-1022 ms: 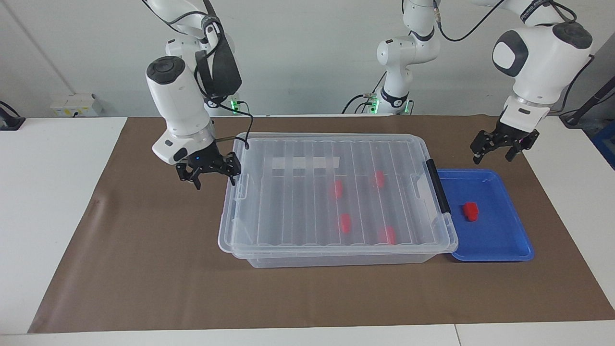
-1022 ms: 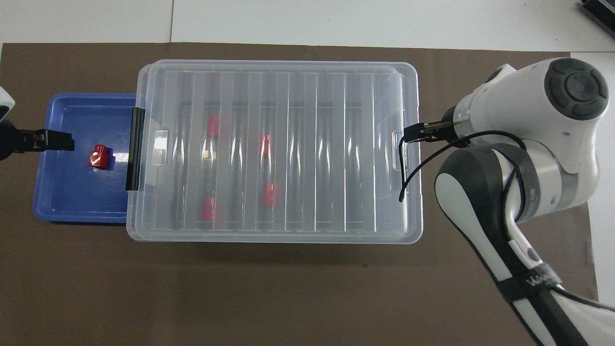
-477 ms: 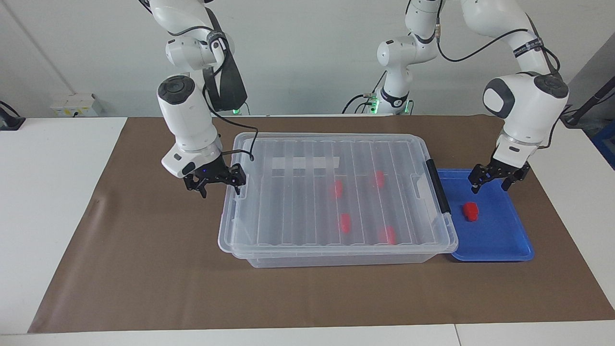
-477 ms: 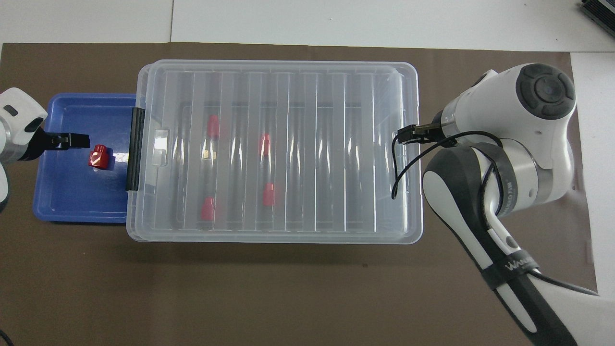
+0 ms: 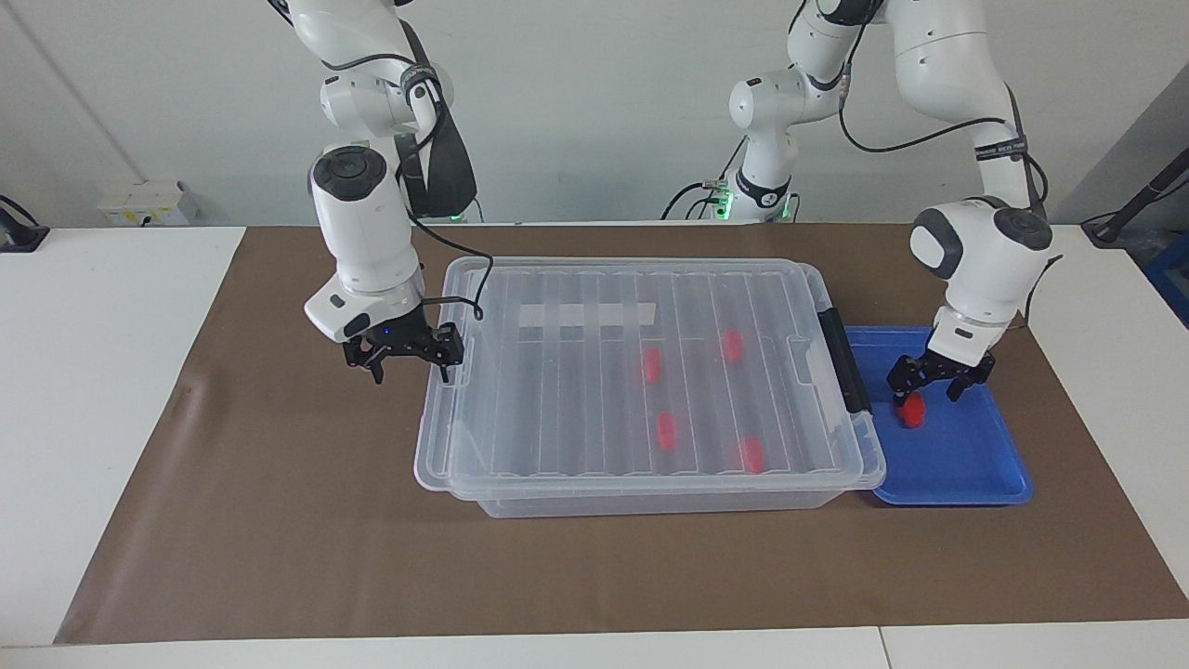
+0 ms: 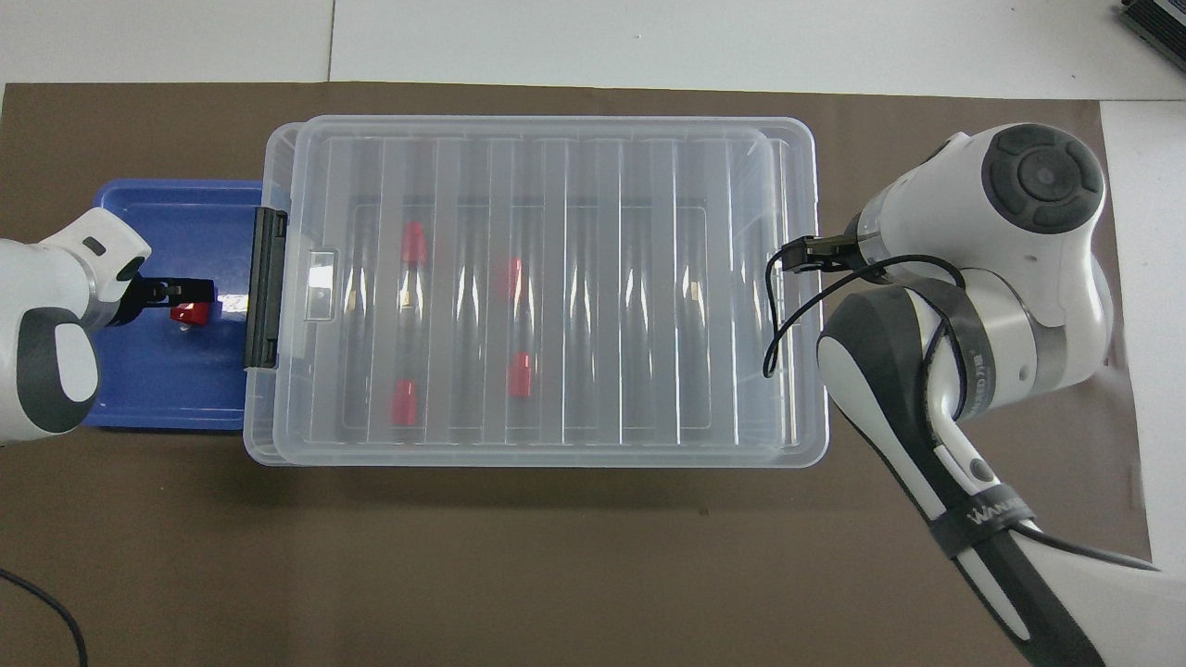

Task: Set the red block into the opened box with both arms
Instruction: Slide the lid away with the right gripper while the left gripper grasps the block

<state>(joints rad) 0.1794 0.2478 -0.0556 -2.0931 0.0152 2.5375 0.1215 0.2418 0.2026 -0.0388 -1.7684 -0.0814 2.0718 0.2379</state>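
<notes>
Progress stood at an early stage. Red block lay in the blue tray, beside the box at the left arm's end of the tabletop. Left claw was spread wide just above that block, not yet grasping it. Right claw, also spread and empty, was at the lid edge at the right arm's end; the lid sat slightly askew (four more red blocks showed through it). Remaining, by my judgement: grasp the block, clear the lid, drop the block inside.
</notes>
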